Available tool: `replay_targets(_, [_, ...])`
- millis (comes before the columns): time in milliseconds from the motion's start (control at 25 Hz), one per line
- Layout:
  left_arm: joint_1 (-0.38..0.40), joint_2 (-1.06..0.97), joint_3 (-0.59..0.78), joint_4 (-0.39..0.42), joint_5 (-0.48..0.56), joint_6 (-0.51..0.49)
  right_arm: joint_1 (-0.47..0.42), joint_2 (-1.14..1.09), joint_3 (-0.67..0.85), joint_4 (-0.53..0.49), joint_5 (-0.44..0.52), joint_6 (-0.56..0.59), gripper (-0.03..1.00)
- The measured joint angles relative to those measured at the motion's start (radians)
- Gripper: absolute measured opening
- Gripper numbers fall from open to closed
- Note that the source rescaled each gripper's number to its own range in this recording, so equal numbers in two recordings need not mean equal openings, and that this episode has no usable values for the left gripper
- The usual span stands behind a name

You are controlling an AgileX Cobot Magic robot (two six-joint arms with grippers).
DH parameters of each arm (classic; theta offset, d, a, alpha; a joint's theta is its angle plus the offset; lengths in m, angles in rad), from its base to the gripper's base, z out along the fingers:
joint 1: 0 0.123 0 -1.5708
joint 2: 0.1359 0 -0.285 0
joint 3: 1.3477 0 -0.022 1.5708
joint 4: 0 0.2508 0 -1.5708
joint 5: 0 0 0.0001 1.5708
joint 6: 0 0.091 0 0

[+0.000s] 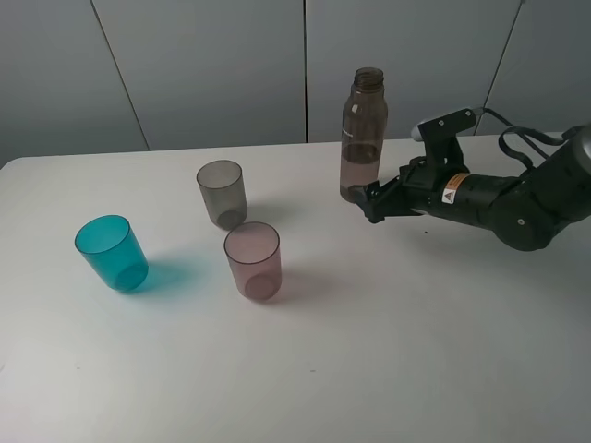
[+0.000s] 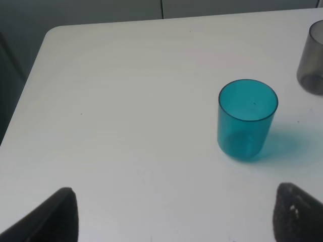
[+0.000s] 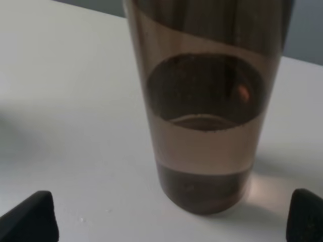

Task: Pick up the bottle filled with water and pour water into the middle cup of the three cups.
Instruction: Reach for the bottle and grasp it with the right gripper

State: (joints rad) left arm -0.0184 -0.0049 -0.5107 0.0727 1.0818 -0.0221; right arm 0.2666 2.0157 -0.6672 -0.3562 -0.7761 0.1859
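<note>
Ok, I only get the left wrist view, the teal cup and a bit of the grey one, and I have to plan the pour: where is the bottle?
Observer: The bottle stands upright on the table, off to the right of the grey cup.
Operator: Is anything holding it?
Observer: No. The right pincer is open, low at the bottle's base, not closed on it.
Operator: And the third cup?
Observer: A pink cup stands upright in front of the grey cup, nearer the high camera.
</note>
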Motion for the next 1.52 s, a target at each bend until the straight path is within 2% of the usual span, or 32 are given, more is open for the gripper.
replay_targets(1000, [0.000, 0.000, 0.000, 0.000, 0.000, 0.004, 0.000, 0.177, -0.273, -0.004, -0.030, 0.068, 0.93])
replay_targets(1520, [0.000, 0.000, 0.000, 0.000, 0.000, 0.003, 0.000, 0.256, -0.313, 0.004, -0.189, 0.074, 0.93])
